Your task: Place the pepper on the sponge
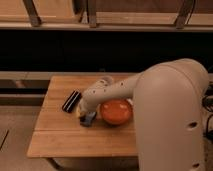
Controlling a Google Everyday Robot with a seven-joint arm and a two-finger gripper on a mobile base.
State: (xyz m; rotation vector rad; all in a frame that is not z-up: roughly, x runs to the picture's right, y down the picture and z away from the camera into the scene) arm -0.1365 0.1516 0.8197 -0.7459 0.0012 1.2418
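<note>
Pepper hidden; claw (83,111) over sponge (90,119)

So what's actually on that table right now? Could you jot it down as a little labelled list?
surface: light wooden table
claw: robot's claw, low over the table's middle, right at the sponge
sponge: small blue-grey soft pad, just left of the dish
dish: round orange dish, under the pale arm
bar: long black bar, left of the claw, apart from it
pepper: not visible; possibly hidden by the claw

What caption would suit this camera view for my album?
Gripper at blue-grey sponge, beside orange dish, on wooden table.
</note>
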